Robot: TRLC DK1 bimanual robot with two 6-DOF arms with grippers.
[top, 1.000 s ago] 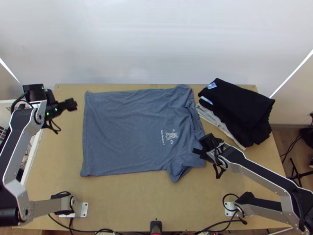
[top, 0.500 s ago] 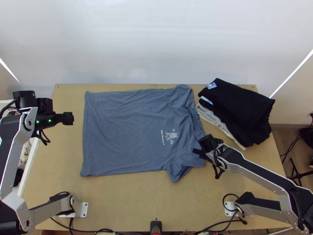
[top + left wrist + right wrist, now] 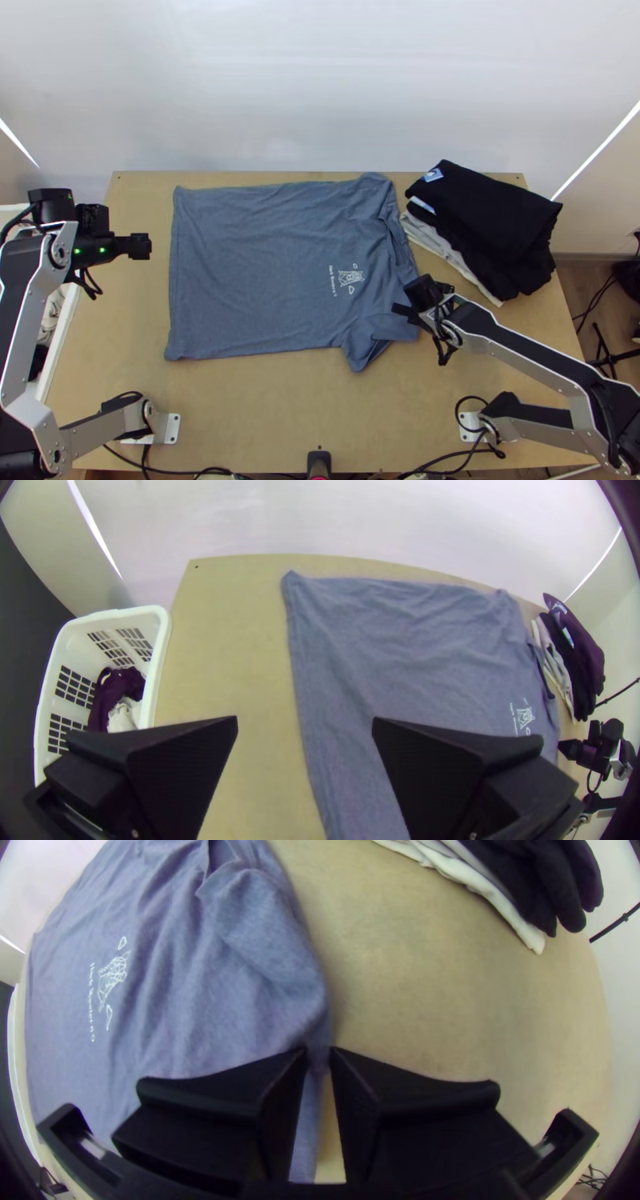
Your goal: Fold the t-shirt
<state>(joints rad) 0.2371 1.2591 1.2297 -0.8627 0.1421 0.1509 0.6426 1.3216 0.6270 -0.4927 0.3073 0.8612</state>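
We have the left gripper (image 3: 140,246) standing open near the hem (image 3: 173,272), from which the t-shirt (image 3: 256,272) extends lengthwise away, toward its collar (image 3: 394,235).

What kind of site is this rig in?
Probably a robot test or data-collection station for laundry folding: a t-shirt spread on a wooden table between two arms, a stack of clothes, and a white basket holding more.

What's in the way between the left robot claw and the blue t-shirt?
Nothing that I can see. From above, there's just bare table between the left gripper and the near side of the t-shirt. The white basket is on the gripper's other side, away from the shirt.
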